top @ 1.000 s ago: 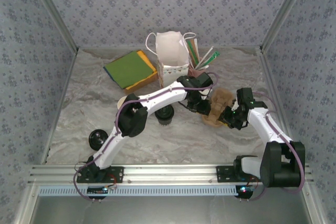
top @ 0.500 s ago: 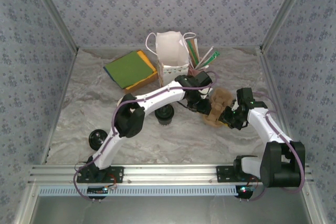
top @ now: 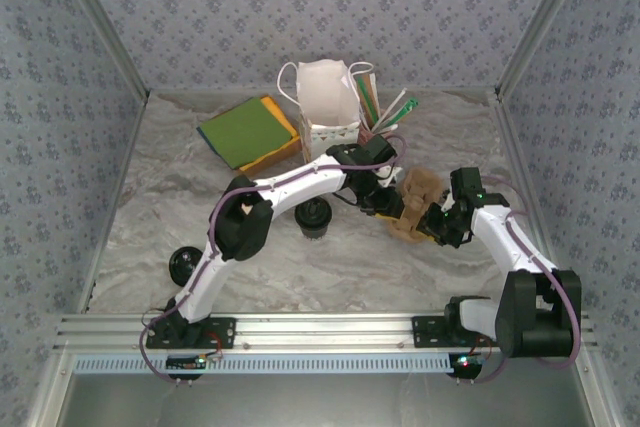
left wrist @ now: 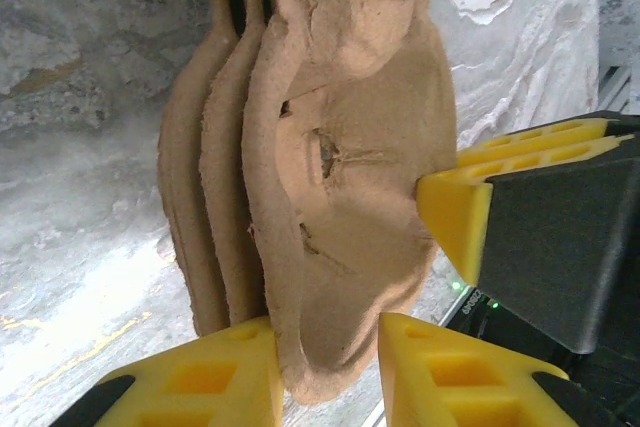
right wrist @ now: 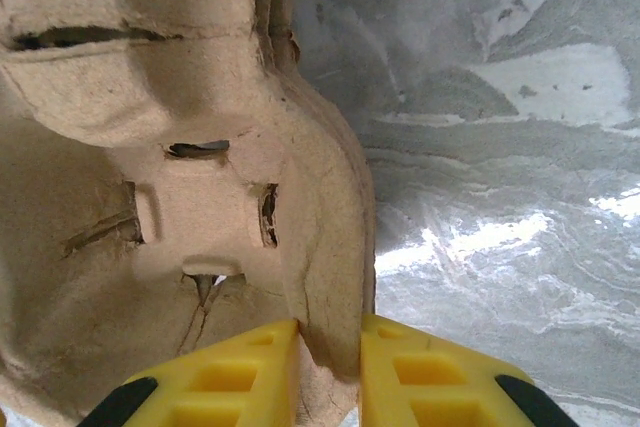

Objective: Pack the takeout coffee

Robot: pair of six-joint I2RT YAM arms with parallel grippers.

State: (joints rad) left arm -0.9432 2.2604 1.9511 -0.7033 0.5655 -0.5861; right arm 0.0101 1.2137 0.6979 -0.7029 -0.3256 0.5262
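Top external view: nothing packed yet; pulp carrier stack [top: 416, 197] gripped.
Left hand [left wrist: 325, 337] and right hand [right wrist: 328, 332] each pinch its edge; the takeout coffee [top: 314, 217] stands on the desk [top: 300, 272], outside the paper bag [top: 325, 97].

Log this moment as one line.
left end effector: shut on pulp cup carriers | right end effector: shut on pulp cup carriers | takeout coffee: on table, ungripped

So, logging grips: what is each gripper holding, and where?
The brown pulp cup carrier stack: left gripper pinches one carrier's rim, right gripper pinches a side edge.
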